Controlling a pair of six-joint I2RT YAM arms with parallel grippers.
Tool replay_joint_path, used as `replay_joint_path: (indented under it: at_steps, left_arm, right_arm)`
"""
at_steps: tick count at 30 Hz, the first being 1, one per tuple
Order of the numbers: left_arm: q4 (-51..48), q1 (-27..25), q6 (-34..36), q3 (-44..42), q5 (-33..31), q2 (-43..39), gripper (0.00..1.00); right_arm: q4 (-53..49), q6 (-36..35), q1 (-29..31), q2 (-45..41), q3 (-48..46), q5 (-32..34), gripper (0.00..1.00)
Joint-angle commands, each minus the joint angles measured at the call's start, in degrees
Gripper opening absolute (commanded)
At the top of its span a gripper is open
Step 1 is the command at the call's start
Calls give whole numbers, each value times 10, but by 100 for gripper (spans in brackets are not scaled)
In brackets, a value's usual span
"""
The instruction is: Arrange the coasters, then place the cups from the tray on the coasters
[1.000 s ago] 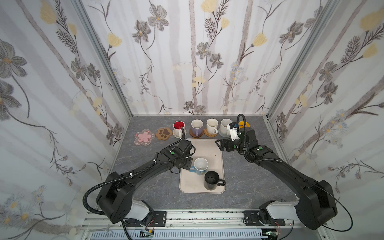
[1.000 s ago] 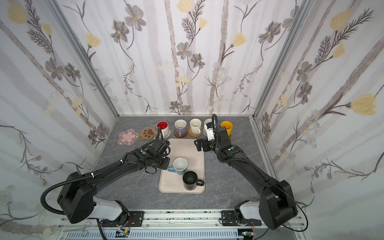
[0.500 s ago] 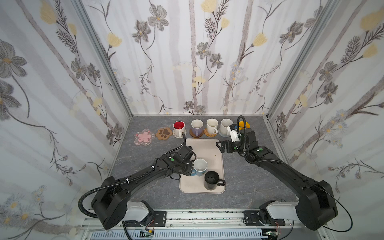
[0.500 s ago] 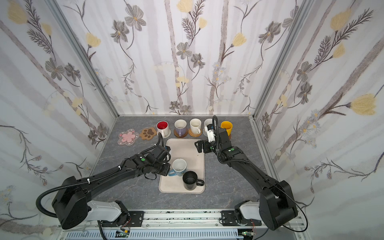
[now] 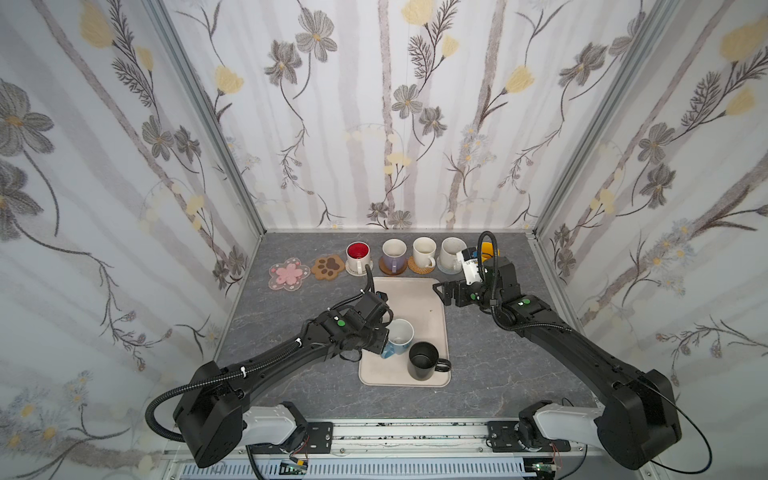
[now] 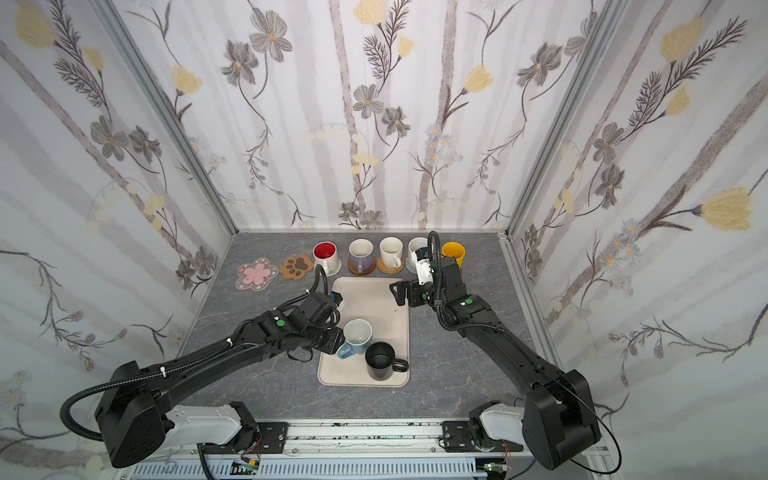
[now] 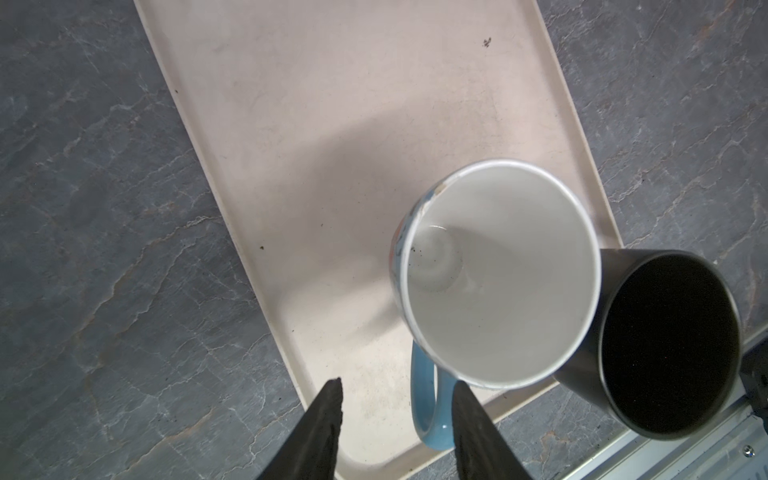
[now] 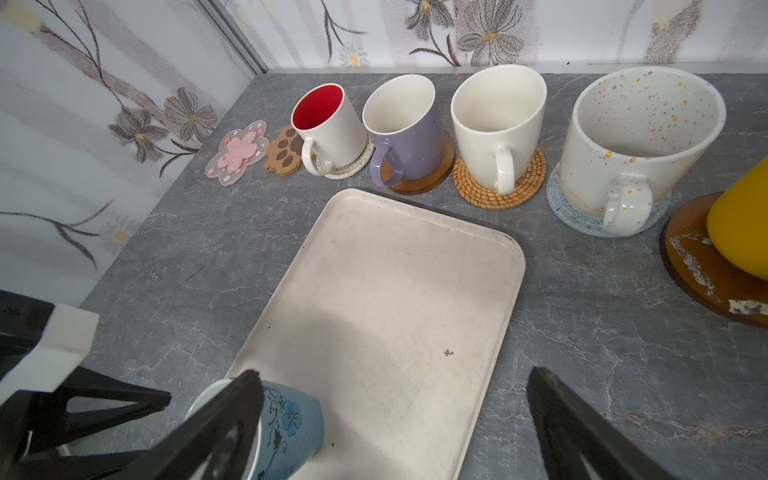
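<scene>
On the beige tray point(image 5: 415, 295) point(image 7: 332, 104) stand a light blue mug point(image 5: 400, 334) point(image 7: 498, 270) and a black mug point(image 5: 423, 360) point(image 7: 669, 340), side by side at its near end. My left gripper point(image 5: 380, 347) point(image 7: 397, 382) is open at the blue mug's handle point(image 7: 428, 399), which lies between the jaws, close to one finger. My right gripper point(image 5: 441, 294) point(image 8: 390, 399) hovers wide open over the tray's far right corner, holding nothing. The pink flower coaster point(image 5: 289, 274) and the brown paw coaster point(image 5: 328, 267) lie bare.
Along the back wall a red-inside white mug point(image 5: 357, 257), lavender mug point(image 5: 394, 255), cream mug point(image 5: 424, 253) and speckled mug point(image 5: 451, 253) each sit on a coaster. The yellow mug point(image 6: 453, 251) stands on an amber disc point(image 8: 706, 270) behind my right wrist.
My left gripper has slid toward the tray's near end beside the light blue mug, and its jaws have spread apart around the handle. The right arm has hardly moved.
</scene>
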Motion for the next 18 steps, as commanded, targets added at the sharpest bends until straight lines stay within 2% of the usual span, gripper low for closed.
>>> replay_joint_path:
  at_steps: [1, 6, 18]
  left_arm:
    - [-15, 2, 31, 10, 2, 1, 50]
    - [-16, 2, 52, 16, 25, 7, 55]
    - [-4, 4, 66, 22, 25, 55, 60]
  right_arm:
    - [22, 0, 0, -8, -5, -1, 100]
    - [21, -1, 0, -8, -4, 0, 99]
    - [26, -1, 0, 1, -5, -2, 100]
